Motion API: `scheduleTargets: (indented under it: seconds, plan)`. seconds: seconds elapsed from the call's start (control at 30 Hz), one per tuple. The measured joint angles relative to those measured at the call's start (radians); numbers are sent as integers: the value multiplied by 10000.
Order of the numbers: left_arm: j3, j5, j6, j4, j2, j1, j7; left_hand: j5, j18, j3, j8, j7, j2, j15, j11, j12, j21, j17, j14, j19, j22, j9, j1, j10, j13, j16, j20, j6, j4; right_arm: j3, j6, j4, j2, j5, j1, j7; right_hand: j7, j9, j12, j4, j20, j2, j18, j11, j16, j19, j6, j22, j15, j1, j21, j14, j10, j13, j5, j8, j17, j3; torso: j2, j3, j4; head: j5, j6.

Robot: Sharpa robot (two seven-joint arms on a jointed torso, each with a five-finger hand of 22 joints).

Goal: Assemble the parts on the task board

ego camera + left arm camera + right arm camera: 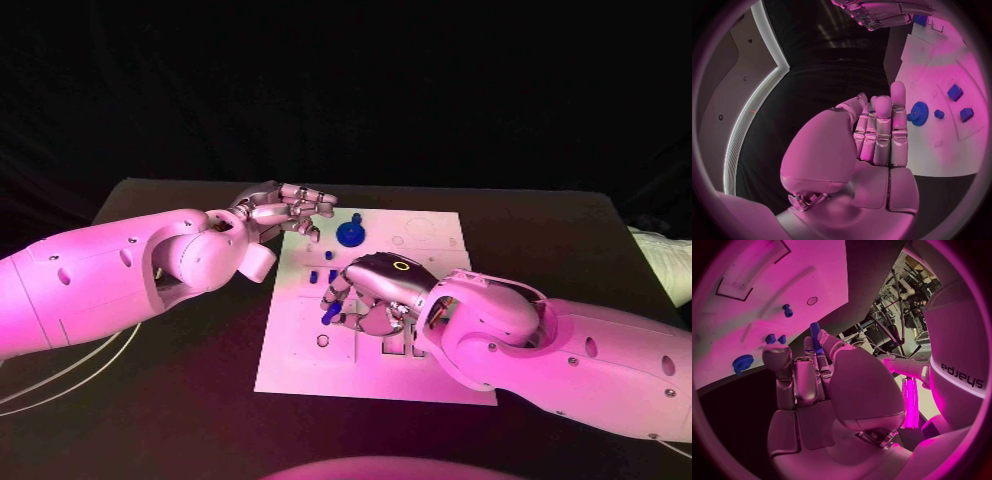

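Note:
The white task board [378,375] lies in the middle of the black table. My right hand [372,296] hovers over the board's centre and pinches a slim blue peg [815,334] between thumb and fingers; its blue tip [333,313] shows below the fingers. A blue gear [352,236] sits near the board's far edge, with small blue pieces [312,272] just beside it. My left hand [290,211] is at the board's far left corner, fingers curled together and holding nothing. The left wrist view shows the gear [918,112] and blue blocks [954,92] beyond those fingers [881,131].
The board [767,300] has a long recess [748,270], a round hole [812,301] and a short blue stud [787,311]. Bare black table [173,400] lies on both sides of the board. A pale object [666,262] lies at the table's right edge.

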Motion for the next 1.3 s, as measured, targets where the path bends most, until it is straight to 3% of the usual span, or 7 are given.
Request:
scheduleTargets:
  seconds: [0.47,1.3]
  plan:
    - [0,0,4,7,32,0,1,0,0,0,0,0,0,34,0,0,0,-5,-40,-5,-6,0,0,0,3,0,5,0,0,-79,570,-509,539,-256,-294,-32,-1,-20,-39,0,0,-1,3,2,0,0,-31,-38,0,-1,0,0,-1,-12,-8,-13,-2,-1,12,12,-1,50,-104]
    - [0,-1,22,-10,88,0,1,0,0,0,0,0,0,4,0,0,0,-18,-74,-36,-19,-1,0,0,10,0,36,0,0,-169,875,-894,818,-787,-420,-245,-1,-14,-94,-27,0,-5,5,21,-1,-1,-65,-37,0,-5,-1,0,-21,0,1,-79,-5,24,5,17,-9,70,-169]
